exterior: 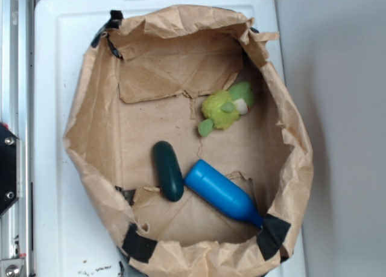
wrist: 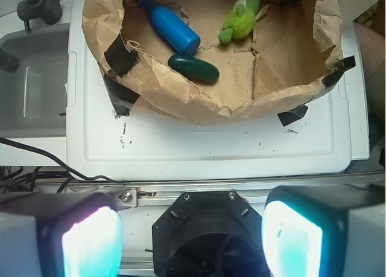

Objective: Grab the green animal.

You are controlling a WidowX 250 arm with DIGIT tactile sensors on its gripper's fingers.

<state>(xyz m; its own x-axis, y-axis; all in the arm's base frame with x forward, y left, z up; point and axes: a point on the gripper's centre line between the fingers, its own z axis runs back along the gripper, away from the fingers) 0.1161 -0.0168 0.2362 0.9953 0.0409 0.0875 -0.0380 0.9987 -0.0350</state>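
Exterior view, left to right: metal rail along the left edge, white lid under everything, then crumpled brown paper basin patched with black tape at the rim. Inside, on the paper floor: dark green oblong left of centre, blue bottle just beside its lower end, possibly touching, neck slanted toward the lower right wall. Green animal up and right of both, apart from them, close to the far right fold of the paper, white patch facing right. No hand seen in this view.

Wrist view, left to right: grey sink-like tray at the left, black cable below it, white lid in the middle with the basin beyond. Same contents, mirrored: blue bottle, dark oblong, green animal at the upper right of the basin floor. Gripper at the bottom edge, glowing fingertips spread wide, nothing between them. Green animal well apart from the gripper, far ahead, across the lid and over the near paper wall, slightly right of the midline between the fingertips.
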